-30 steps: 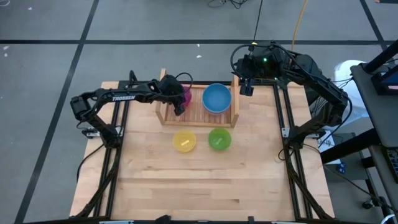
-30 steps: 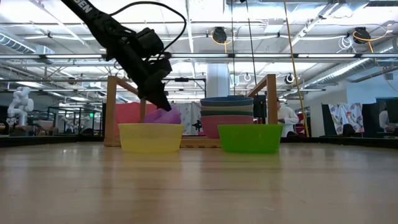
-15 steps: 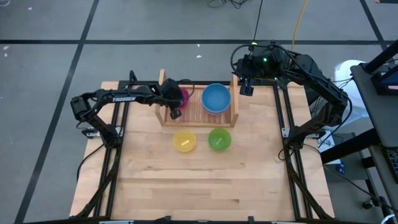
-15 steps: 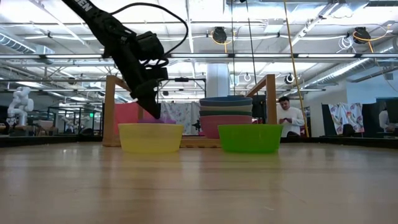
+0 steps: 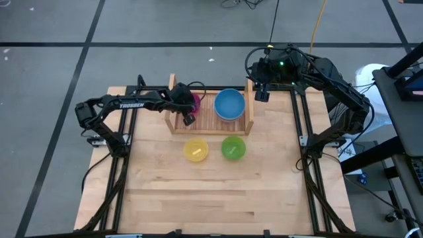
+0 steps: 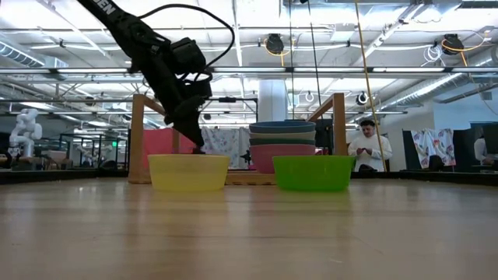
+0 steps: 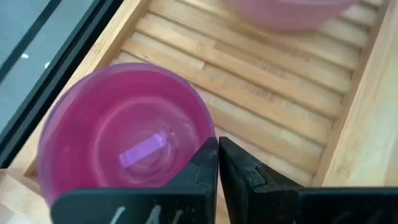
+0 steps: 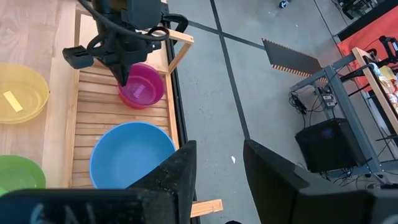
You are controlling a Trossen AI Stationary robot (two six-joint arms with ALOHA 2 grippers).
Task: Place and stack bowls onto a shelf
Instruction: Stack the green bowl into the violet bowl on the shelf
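Note:
The purple bowl (image 5: 193, 101) (image 7: 124, 137) sits upright on the slats at the left end of the shelf (image 5: 208, 120). My left gripper (image 7: 217, 146) (image 6: 198, 146) is shut and slants down beside the bowl's near rim, with nothing between its fingers. On the shelf's right end stands a stack of bowls with a blue bowl (image 5: 230, 104) (image 6: 283, 124) on top. A yellow bowl (image 5: 195, 149) and a green bowl (image 5: 232, 147) rest on the table in front of the shelf. My right gripper (image 8: 219, 155) (image 5: 262, 96) hangs open, high over the shelf's far right corner. My left gripper's shut fingertips (image 7: 208, 155) stand right beside the purple bowl's rim (image 7: 202, 124), coming slanting down from the table's left. I cannot tell whether they touch it.
The shelf's two upright side boards (image 6: 138, 136) (image 6: 339, 124) rise at either end. The table's near half (image 5: 218, 198) is bare wood. A person (image 6: 366, 144) stands in the room far behind the table.
The purple bowl, which hung tilted at my left gripper's fingers above the shelf, has gone down onto the shelf's left end and sits level. My left gripper has let go of it and has tipped slightly, its tips now beside the bowl's rim.

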